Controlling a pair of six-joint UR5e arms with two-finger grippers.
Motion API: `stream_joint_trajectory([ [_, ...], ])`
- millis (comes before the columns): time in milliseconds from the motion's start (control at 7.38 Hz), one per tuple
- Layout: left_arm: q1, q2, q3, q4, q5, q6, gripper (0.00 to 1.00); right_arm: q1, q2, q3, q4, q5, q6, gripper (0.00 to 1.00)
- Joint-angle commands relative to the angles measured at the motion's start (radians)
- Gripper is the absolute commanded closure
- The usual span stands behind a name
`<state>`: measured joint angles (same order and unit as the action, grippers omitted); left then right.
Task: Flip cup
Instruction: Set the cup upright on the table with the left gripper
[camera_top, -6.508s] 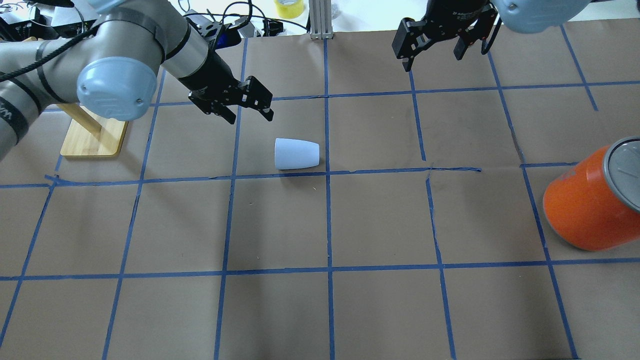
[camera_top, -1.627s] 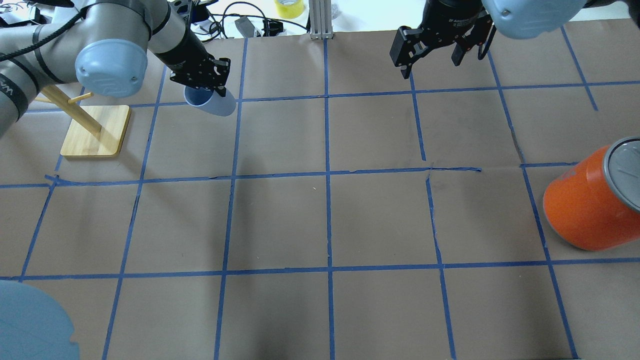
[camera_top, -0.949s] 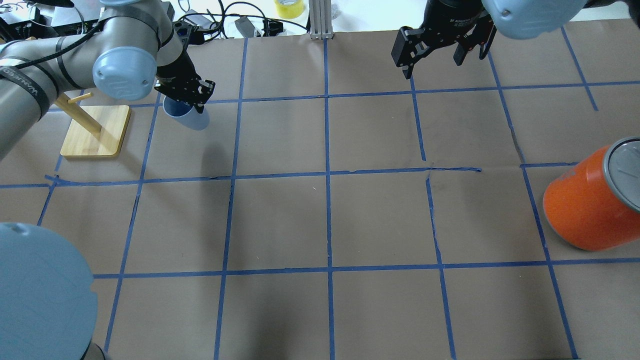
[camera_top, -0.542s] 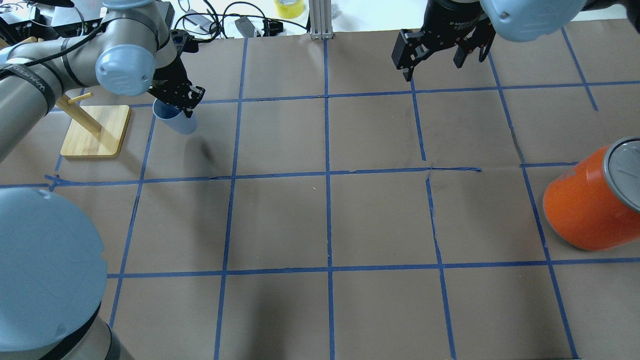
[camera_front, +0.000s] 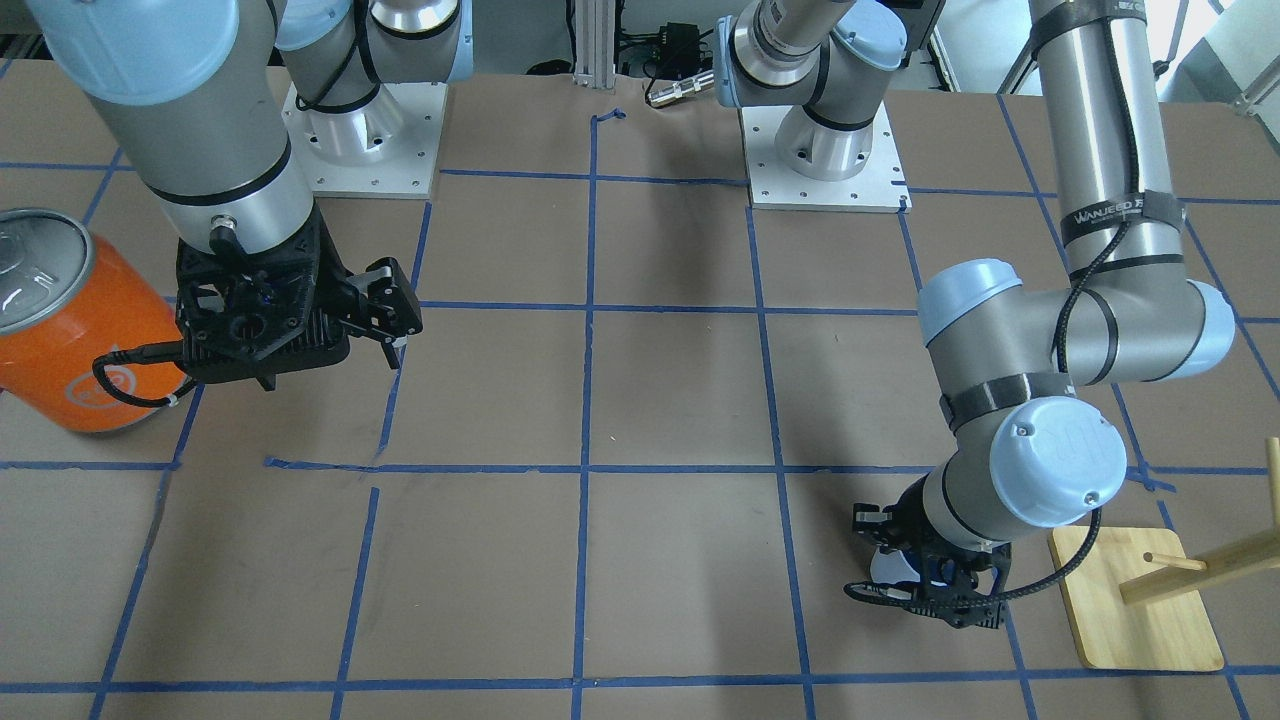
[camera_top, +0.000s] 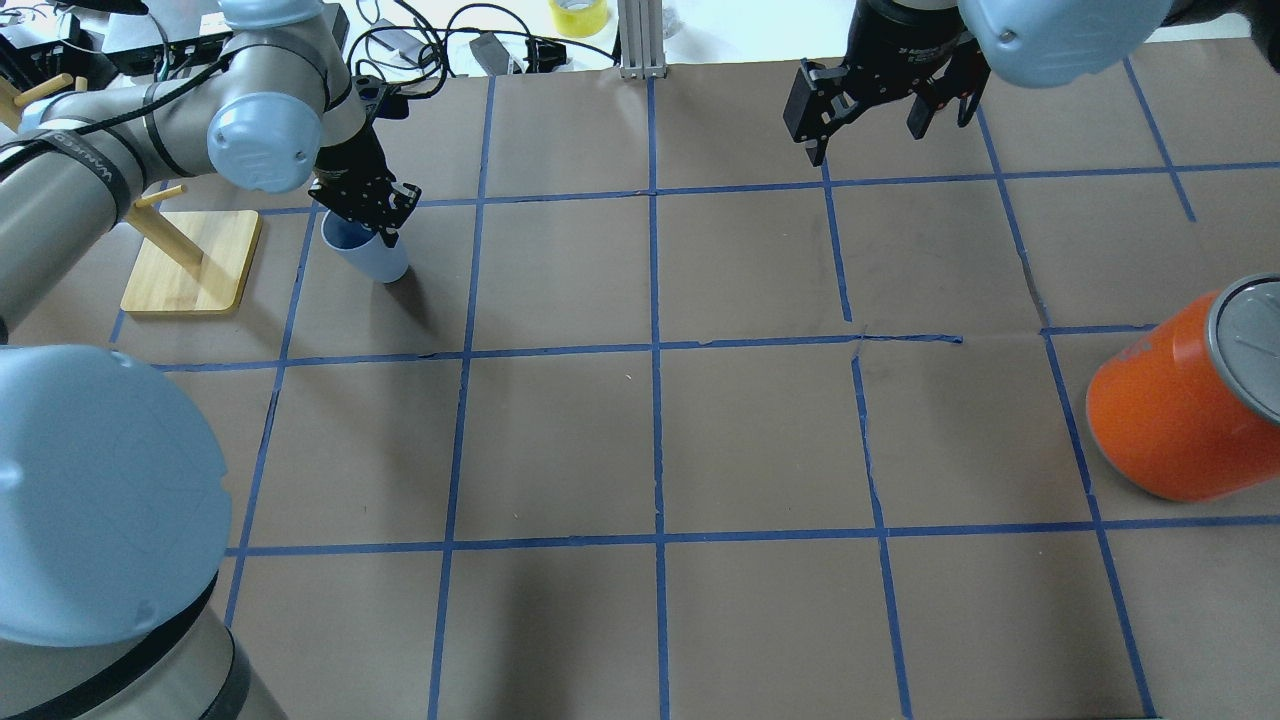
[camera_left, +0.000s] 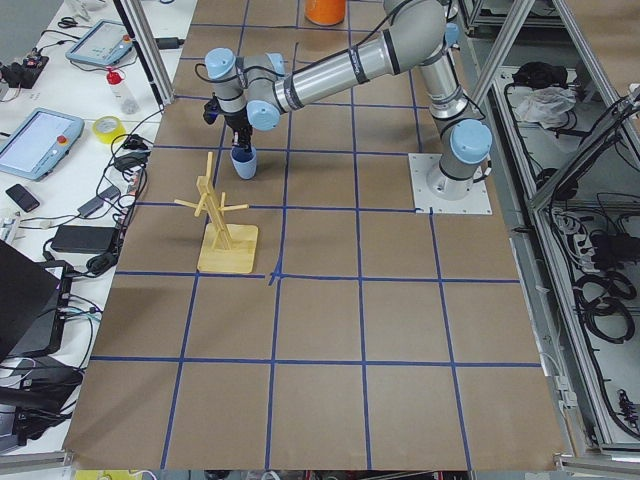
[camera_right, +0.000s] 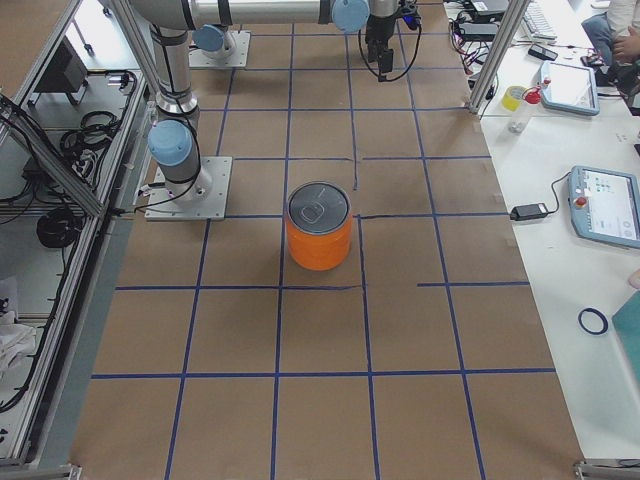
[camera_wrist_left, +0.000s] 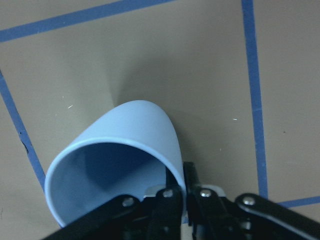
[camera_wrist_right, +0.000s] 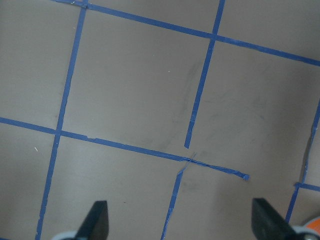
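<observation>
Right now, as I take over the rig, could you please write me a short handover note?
Left gripper: shut on the rim of the cup, one finger inside, one outside.
Right gripper: open, empty, hovering over the far side of the table.
Cup: mouth up, slightly tilted, beside the wooden stand; base contact with the table unclear.
Done: cup is mouth-up.
Remaining: settle it upright, release, withdraw.

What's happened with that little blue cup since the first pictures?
The left gripper closed on the cup at its rim, lifted it from lying on its side mid-table, carried it toward the wooden stand and turned it mouth up, slightly tilted; it still holds it. The right gripper and orange can stayed put.
</observation>
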<state>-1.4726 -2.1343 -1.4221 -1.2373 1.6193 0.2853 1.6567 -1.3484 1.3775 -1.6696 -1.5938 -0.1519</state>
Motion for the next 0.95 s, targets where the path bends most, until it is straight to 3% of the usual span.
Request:
stream_joint_trajectory([
  [0, 0.000, -0.004, -0.001, 0.002, -0.003, 0.006, 0.63, 0.000, 0.000, 0.000, -0.006, 0.000, 0.000, 0.00],
  [136, 0.000, -0.004, -0.003, 0.007, -0.004, 0.005, 0.46, 0.000, 0.000, 0.000, -0.006, 0.000, 0.000, 0.00],
  [407, -0.002, 0.011, 0.003, 0.009, -0.004, 0.003, 0.24, 0.000, 0.000, 0.000, -0.007, 0.000, 0.000, 0.00],
  [678, -0.008, 0.084, 0.012, -0.002, 0.010, -0.002, 0.13, 0.000, 0.000, 0.000, -0.006, 0.000, 0.000, 0.00],
  [814, -0.020, 0.133, 0.006, -0.037, 0.013, -0.014, 0.13, 0.000, 0.000, 0.000, -0.006, 0.000, 0.000, 0.00],
])
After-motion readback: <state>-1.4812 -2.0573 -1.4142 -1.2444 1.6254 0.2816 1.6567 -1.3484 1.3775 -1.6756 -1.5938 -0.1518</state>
